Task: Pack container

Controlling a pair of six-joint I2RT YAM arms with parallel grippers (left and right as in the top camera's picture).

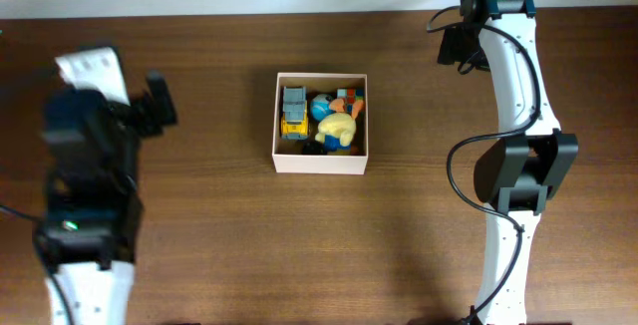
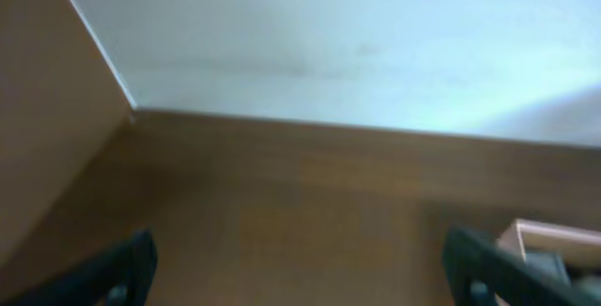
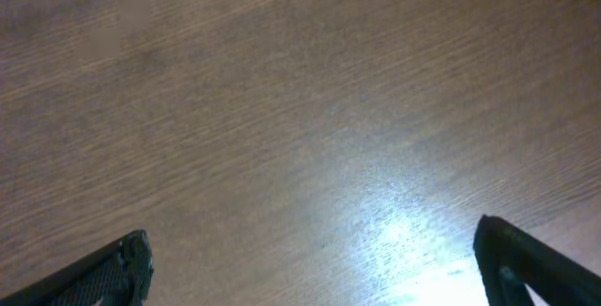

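Note:
The container (image 1: pixel 320 161) is a square cream cardboard box in the middle of the brown table. Inside lie several small toys: a grey and yellow truck (image 1: pixel 294 112), a yellow figure (image 1: pixel 337 130) and blue and orange pieces. A corner of the container shows at the right edge of the left wrist view (image 2: pixel 554 240). My left gripper (image 2: pixel 300 267) is open and empty, raised at the table's left side (image 1: pixel 159 101), well apart from the container. My right gripper (image 3: pixel 315 264) is open and empty over bare wood at the far right (image 1: pixel 457 46).
The table's back edge meets a pale wall (image 2: pixel 357 43). My right arm (image 1: pixel 513 165) stretches along the right side of the table. My left arm base (image 1: pixel 85 225) stands at the front left.

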